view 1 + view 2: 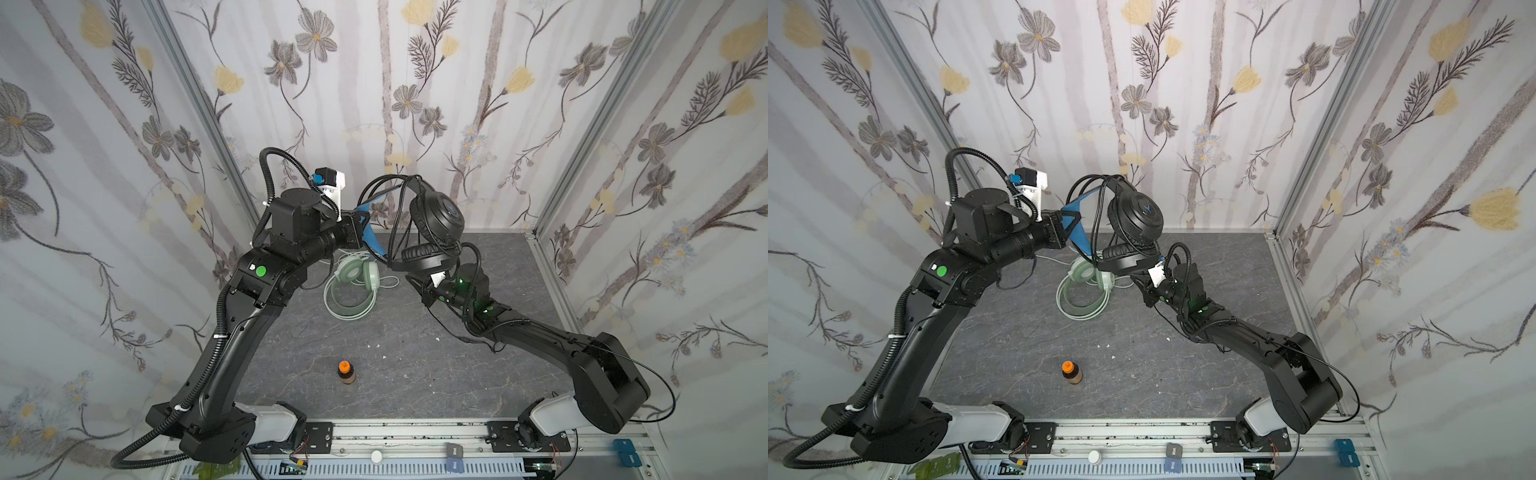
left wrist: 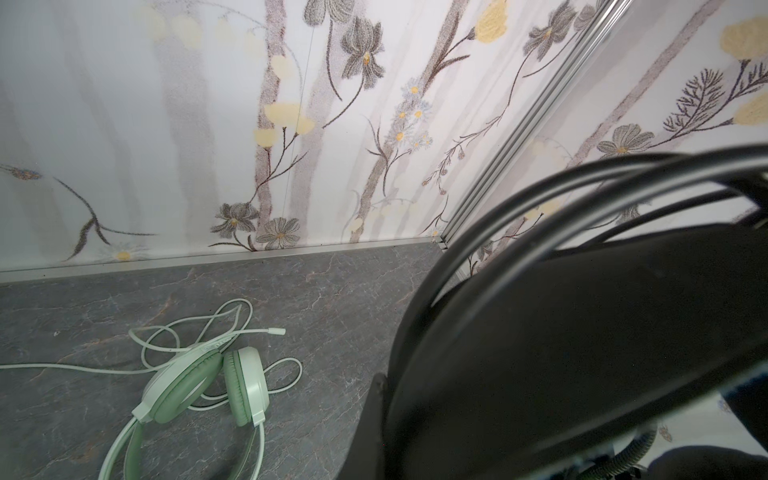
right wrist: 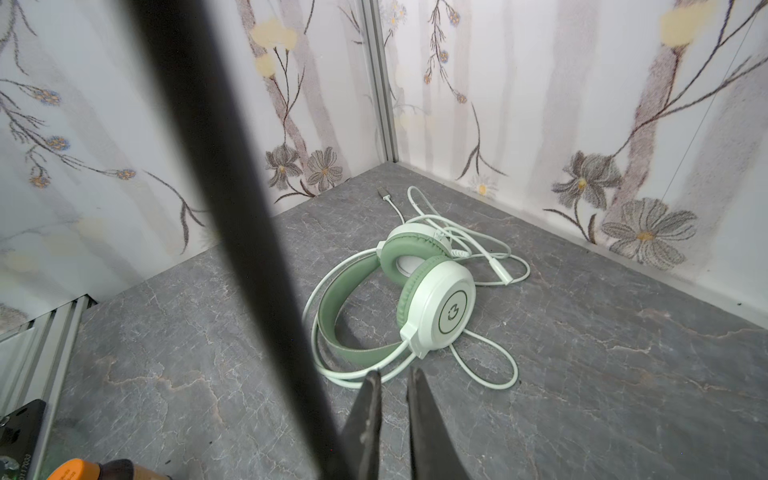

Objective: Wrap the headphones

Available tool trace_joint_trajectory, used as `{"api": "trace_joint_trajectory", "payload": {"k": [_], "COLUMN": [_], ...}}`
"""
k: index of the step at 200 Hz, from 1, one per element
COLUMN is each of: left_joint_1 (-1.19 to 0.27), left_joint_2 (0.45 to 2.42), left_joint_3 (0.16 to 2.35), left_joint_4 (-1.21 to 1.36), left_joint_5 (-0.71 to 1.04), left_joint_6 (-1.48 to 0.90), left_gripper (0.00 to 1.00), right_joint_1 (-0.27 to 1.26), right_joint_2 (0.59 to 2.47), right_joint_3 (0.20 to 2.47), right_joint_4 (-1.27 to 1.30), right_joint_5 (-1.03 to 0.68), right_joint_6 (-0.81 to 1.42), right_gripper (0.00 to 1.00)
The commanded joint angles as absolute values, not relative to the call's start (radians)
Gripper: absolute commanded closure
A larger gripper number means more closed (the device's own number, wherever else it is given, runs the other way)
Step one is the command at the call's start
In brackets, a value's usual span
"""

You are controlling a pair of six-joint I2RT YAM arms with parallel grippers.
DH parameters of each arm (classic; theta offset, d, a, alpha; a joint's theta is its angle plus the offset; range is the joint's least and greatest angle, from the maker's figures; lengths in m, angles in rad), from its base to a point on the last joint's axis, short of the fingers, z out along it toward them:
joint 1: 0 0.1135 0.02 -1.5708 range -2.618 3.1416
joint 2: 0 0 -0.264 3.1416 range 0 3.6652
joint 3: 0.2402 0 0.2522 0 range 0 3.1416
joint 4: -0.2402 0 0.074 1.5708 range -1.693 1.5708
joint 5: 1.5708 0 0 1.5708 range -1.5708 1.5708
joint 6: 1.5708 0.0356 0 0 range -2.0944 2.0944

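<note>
Blk cable (image 3: 247,232): blurred dark strand nearest the right wrist lens, running upper left to bottom centre, just beside the right gripper (image 3: 395,370).
R tool: jaws nearly together, with a thin gap at the tips and nothing seen in it. You cannot tell whether cable is pinched lower down.
L tool: left gripper (image 1: 358,220) is closed on the blue inner band (image 1: 369,237) of the black headset (image 1: 436,216), held aloft at centre of both top views.
Green set: mint-green headset (image 3: 436,307) lies flat on the table (image 1: 415,374) beneath the black one, its white cable (image 3: 486,365) loose and unwrapped.
Risk 1: turns over the black arch look slack. Lose tension and they prob. slide off.
Risk 2: strands hang close to the right wrist, so a wide sweep may snag them.
Risk 3: the band looks stretchy, so the headset may swing or twist in your grip.
Materials: hard glossy plastic cups, padded leatherette cushions, thin wire arches, smooth round rubbery cord, matte veined stone-look top.
</note>
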State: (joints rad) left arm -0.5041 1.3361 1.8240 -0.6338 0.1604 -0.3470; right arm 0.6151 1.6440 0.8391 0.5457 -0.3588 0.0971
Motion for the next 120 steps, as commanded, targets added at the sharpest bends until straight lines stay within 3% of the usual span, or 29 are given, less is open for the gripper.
{"api": "trace_joint_trajectory", "payload": {"k": [1, 120], "left_joint_1": [-0.494, -0.419], "left_joint_2": [1.347, 1.370], "left_joint_3": [1.844, 1.813], "left_joint_4": [-0.495, -0.381], "left_joint_5": [0.160, -0.032], "left_joint_6": [-0.417, -0.613], "left_gripper": [1.00, 1.00], "right_joint_1": [0.617, 0.687], "right_joint_2": [1.658, 1.627], "right_joint_3": [0.815, 0.714], "right_joint_4": [0.614, 0.555], "right_joint_5": [-0.356, -0.317], "right_joint_6": [0.128, 0.137], "right_gripper": [0.86, 0.96]}}
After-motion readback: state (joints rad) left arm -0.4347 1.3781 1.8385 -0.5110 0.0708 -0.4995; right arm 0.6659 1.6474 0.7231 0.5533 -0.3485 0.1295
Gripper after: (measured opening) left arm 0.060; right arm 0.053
